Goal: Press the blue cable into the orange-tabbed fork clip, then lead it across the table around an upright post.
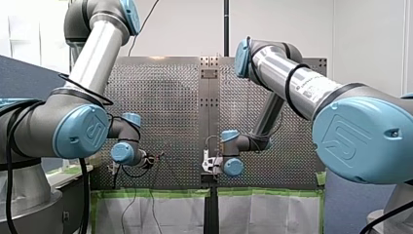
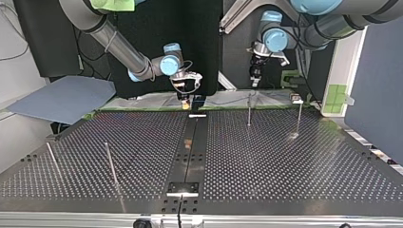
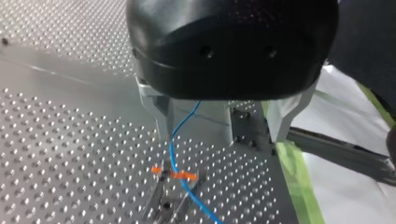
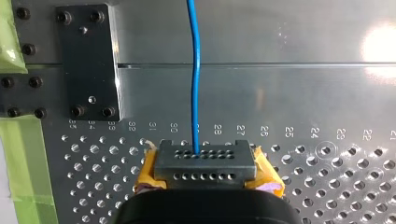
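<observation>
My right tool point(image 4: 204, 161) (yellow pads) is clamped on a dark block with rows of holes, and the blue cable point(image 4: 195, 70) runs straight ahead of it over the worktop point(image 4: 303, 98). My left tool point(image 3: 220, 137) hangs above the worktop, metal fingers wide apart and gripping nothing. Just beyond it, the cable crosses the orange-tabbed fork clip point(image 3: 175, 176) at its tabs.

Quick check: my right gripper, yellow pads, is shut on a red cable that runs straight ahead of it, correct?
Not quite: the cable is blue, not red, as the right wrist view shows. And my right gripper, with yellow pads, is shut on the dark block at its end, not on the cable itself, which runs straight ahead.
</observation>
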